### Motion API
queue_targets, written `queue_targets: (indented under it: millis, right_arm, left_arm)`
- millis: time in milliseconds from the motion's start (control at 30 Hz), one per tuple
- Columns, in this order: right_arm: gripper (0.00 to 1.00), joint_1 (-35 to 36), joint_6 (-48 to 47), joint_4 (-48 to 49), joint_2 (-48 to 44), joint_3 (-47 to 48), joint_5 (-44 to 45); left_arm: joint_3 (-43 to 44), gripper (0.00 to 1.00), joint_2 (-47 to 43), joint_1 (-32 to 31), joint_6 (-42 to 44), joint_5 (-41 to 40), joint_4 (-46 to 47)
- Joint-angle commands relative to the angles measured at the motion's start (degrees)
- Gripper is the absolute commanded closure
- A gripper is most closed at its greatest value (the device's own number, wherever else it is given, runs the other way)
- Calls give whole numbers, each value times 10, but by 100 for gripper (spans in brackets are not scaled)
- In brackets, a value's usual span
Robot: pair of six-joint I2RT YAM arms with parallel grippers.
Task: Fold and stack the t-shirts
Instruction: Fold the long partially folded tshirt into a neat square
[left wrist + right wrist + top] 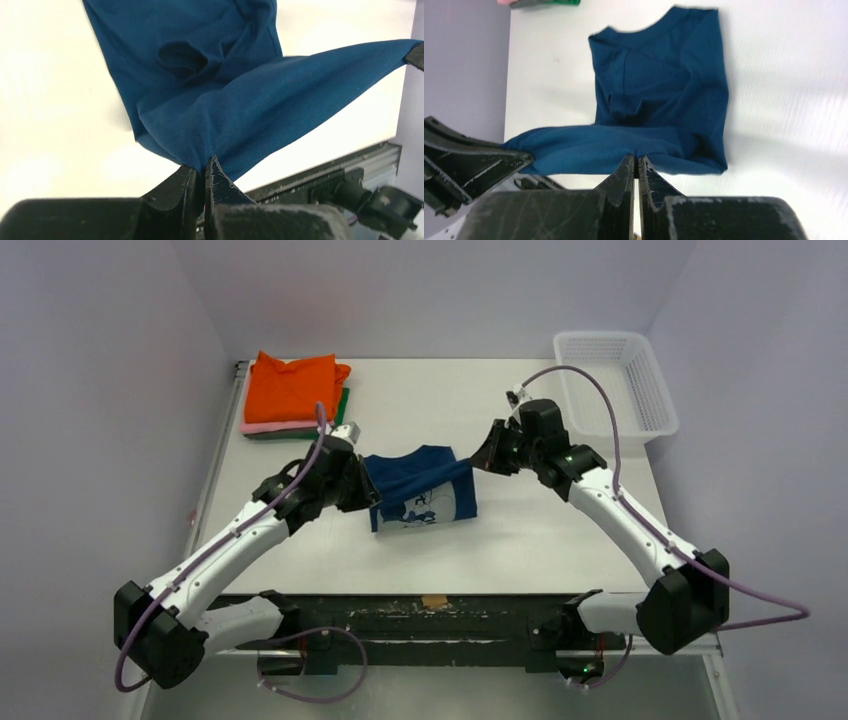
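A navy blue t-shirt lies partly folded at the middle of the white table, seen from the top camera. A band of its cloth is lifted and stretched taut between the two arms, and a pale print shows on its near portion. The left gripper sits at the shirt's 9 o'clock edge. Its wrist camera shows both fingers pressed together on a pinch of the blue fabric. The right gripper holds the other end of the raised band at about 2 o'clock from the shirt, and its own camera shows the fingers likewise clamped on the cloth's edge. The rest of the garment rests flat on the table beyond the jaws, neckline at the far end. A stack of folded shirts sits at the shirt's 10 o'clock, near the far left corner: an orange shirt on top, with a pink shirt and a dark green shirt beneath. A white mesh basket stands at 2 o'clock, on the far right edge.
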Motion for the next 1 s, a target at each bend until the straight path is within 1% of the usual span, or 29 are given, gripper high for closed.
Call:
queue_targets:
  millis: [0, 67, 367, 533, 667, 867, 900, 933, 967]
  right_arm:
    - [100, -17, -29, 43, 70, 82, 52]
    - [100, -19, -33, 44, 106, 111, 50]
    - [100, -34, -46, 62, 241, 203, 51]
    - [100, -43, -49, 78, 324, 249, 27]
    - [100, -47, -49, 85, 380, 280, 15]
    - [100, -53, -51, 102, 457, 327, -13]
    - [100, -53, -52, 102, 470, 337, -19]
    - [100, -54, -53, 102, 483, 347, -26]
    - [100, -54, -55, 102, 494, 358, -36]
  left_arm:
    - [63, 100, 63, 47, 50, 1, 0]
    - [80, 100, 90, 60, 62, 21, 5]
    - [159, 100, 214, 115, 79, 35, 18]
    - [195, 100, 280, 140, 83, 32, 18]
    - [226, 100, 332, 153, 86, 45, 20]
    - [248, 100, 386, 172, 88, 49, 22]
    - [249, 99, 391, 175, 89, 51, 25]
    - [249, 92, 396, 178, 90, 56, 27]
    - [251, 89, 401, 181, 91, 59, 28]
